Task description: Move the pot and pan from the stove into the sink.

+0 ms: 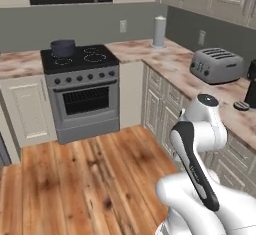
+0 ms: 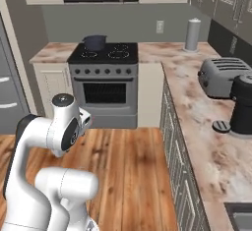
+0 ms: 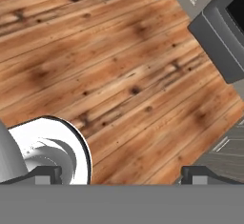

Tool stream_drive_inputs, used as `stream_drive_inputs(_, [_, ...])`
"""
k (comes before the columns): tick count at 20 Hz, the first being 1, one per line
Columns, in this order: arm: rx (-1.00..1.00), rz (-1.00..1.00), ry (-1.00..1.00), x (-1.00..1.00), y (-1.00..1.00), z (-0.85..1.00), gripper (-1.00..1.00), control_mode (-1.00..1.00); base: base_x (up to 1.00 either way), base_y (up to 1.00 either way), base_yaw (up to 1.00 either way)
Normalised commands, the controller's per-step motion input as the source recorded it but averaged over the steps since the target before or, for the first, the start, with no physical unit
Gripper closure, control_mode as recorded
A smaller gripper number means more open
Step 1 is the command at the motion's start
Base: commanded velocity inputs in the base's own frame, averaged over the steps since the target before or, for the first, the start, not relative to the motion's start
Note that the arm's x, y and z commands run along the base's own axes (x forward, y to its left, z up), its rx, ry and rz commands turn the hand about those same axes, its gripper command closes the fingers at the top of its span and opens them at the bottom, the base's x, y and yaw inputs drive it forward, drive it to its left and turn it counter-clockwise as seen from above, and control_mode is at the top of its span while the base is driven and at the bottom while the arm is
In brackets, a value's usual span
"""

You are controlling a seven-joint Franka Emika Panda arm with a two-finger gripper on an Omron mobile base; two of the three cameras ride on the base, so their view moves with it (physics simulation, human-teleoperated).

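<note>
Pot (image 1: 63,47) sits on stove (image 1: 80,59), back-left burner, at 11 o'clock in left base view; in right base view pot (image 2: 95,42) at 11 o'clock on stove (image 2: 106,53). Pan not made out. Sink (image 2: 240,217) corner at 5 o'clock of right base view, set in worktop (image 2: 206,127). Toaster (image 1: 216,65) on worktop at 2 o'clock, well apart from stove. Gripper (image 3: 119,175) in hand view at 6 o'clock, fingertips (image 3: 45,174) spread wide, nothing between them, wood floor (image 3: 119,75) beneath.
</note>
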Motion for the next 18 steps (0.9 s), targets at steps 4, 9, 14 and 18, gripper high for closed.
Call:
stream_drive_inputs(4, [0.00,0.00,0.00,0.00,0.00,0.00,-1.00,1.00,1.00,0.38,0.00])
stream_drive_inputs(9, [0.00,0.00,0.00,0.00,0.00,0.00,-1.00,1.00,1.00,0.39,0.00])
stream_drive_inputs(14, [0.00,0.00,0.00,0.00,0.00,0.00,-1.00,1.00,1.00,0.43,0.00])
stream_drive_inputs(18, [0.00,0.00,0.00,0.00,0.00,0.00,-1.00,1.00,1.00,0.45,0.00])
